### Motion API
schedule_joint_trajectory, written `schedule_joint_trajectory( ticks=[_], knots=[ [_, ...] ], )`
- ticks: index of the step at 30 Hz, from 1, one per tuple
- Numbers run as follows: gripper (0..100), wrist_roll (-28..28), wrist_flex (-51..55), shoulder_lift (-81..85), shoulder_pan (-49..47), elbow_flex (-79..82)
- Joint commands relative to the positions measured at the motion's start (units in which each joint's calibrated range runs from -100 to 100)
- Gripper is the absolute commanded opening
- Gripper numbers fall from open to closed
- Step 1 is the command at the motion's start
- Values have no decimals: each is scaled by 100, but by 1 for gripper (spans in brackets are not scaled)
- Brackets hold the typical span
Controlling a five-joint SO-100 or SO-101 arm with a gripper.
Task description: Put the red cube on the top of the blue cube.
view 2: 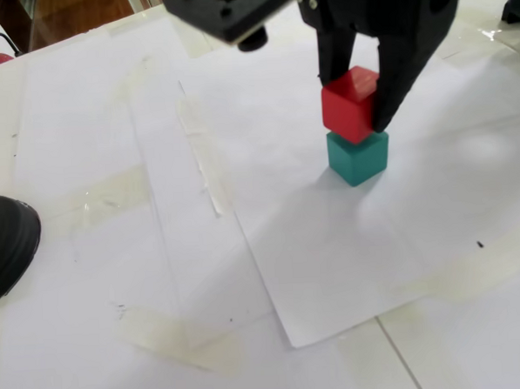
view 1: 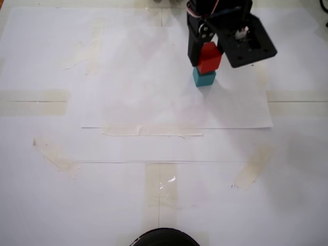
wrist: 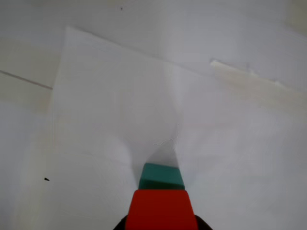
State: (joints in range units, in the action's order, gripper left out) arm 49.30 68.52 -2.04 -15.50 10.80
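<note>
The red cube (wrist: 161, 209) fills the bottom edge of the wrist view, closest to the lens, with the blue cube (wrist: 161, 176) just past it. In a fixed view the black plastic claw (view 2: 357, 98) pinches the red cube (view 2: 351, 103) between its two tapered fingers, spread only as wide as the cube. The red cube is held just above the blue cube (view 2: 357, 156), not yet resting on it and turned slightly out of line with it. Both cubes are small, matte and sharp-edged. From above, the blue cube stands near the far right of a white paper sheet (view 1: 154, 77) on the tabletop (view 1: 77, 205), which is pale and smooth, with strips of yellowish translucent tape (view 1: 152, 130) holding the paper edges down.
</note>
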Motion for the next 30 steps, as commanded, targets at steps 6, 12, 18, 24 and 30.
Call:
schedule_joint_trajectory(
  ticks=[6,12,18,24,30],
  knots=[
    [15,10,-65,49,21,32],
    [15,10,-114,32,28,87],
    [15,20,-350,6,13,259],
    [15,24,-554,-36,-10,423],
    [15,24,-570,-36,-25,432]
  ],
)
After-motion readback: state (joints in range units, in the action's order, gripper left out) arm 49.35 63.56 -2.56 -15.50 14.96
